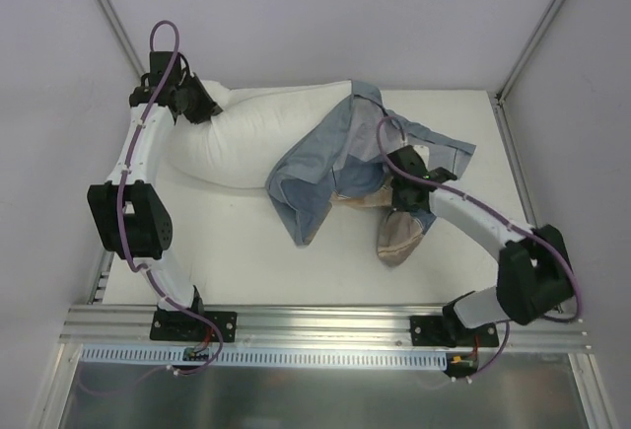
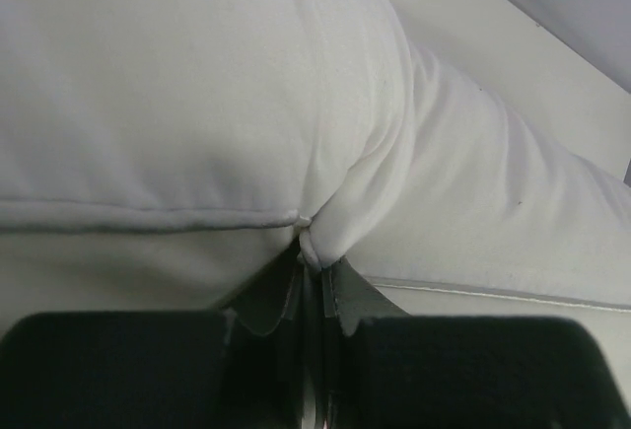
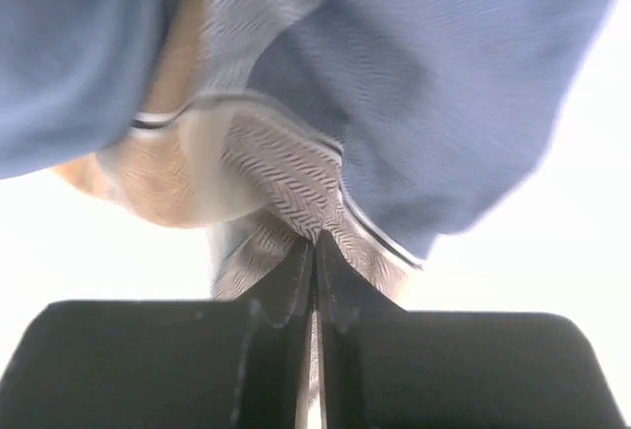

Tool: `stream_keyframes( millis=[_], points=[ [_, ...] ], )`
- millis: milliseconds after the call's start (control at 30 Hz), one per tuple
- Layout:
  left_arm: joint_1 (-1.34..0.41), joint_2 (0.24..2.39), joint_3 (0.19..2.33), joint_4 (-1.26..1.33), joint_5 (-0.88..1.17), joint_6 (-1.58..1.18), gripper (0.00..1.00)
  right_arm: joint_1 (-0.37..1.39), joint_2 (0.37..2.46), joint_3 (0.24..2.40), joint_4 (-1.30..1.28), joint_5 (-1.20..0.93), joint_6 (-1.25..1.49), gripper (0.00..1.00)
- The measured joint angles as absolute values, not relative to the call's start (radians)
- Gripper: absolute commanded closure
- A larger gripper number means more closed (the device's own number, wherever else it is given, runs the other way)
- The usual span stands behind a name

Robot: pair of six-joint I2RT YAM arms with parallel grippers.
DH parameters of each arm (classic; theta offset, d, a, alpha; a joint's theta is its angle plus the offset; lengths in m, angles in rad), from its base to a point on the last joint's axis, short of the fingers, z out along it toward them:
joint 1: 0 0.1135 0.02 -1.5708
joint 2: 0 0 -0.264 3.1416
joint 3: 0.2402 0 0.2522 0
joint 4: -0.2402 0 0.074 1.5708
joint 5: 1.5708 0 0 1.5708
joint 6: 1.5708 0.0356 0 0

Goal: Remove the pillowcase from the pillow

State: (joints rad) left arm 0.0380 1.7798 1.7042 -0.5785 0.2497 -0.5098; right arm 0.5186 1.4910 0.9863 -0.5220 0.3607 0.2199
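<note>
- While draping limp and wrinkled across the right end of the pillow (image 1: 242,138), the grey-blue pillowcase (image 1: 320,168) is reading as thin, light, floppy cloth. It is likely to stretch and bunch rather than slide as one piece.
- Its paler herringbone inner side is showing at the near right, folded outward and trailing onto the worktop (image 1: 246,261).
- The pillow is lying across the far half of the worktop, plump and soft. It is likely to be giving under any grip, so a seamed corner is the soundest hold.
- The left pincer (image 2: 312,276) is clamping narrowly on the pillow's far left corner, right at the seam, and so anchoring it.
- The right pincer (image 3: 315,263) is pinching the pillowcase at its piped hem, the jaws all but meeting on the cloth. That hem is judged the best hold for pulling rightward.
- How much of the pillow is sitting inside the sack cannot be told from above.
- The right arm (image 1: 473,217) is moving fast over the loose cloth, and its purple cable (image 1: 380,138) is looping above the folds, posing a snag risk.
- An aluminium rail (image 1: 325,322) is bordering the near edge, well apart from the cloth.
</note>
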Motion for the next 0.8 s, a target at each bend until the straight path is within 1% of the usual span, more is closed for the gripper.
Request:
stream_keyframes(
  millis=[200,433,633,800],
  points=[
    [0.031,1.78,1.704,-0.572,0.223,-0.523,1.0,0.437,1.163,0.969,-0.539,0.39,0.215,0.99],
    [0.021,1.775,1.702,-0.571,0.206,-0.534,1.0,0.282,0.981,0.976,-0.643,0.386,0.19,0.99],
    [0.03,1.732,1.687,-0.592,0.199,-0.54,1.0,0.08,0.876,1.134,-0.784,0.395,0.173,0.99],
    [0.094,1.703,1.712,-0.642,0.213,-0.541,1.0,0.006,0.787,1.289,-0.861,0.4,0.171,0.99]
  ],
)
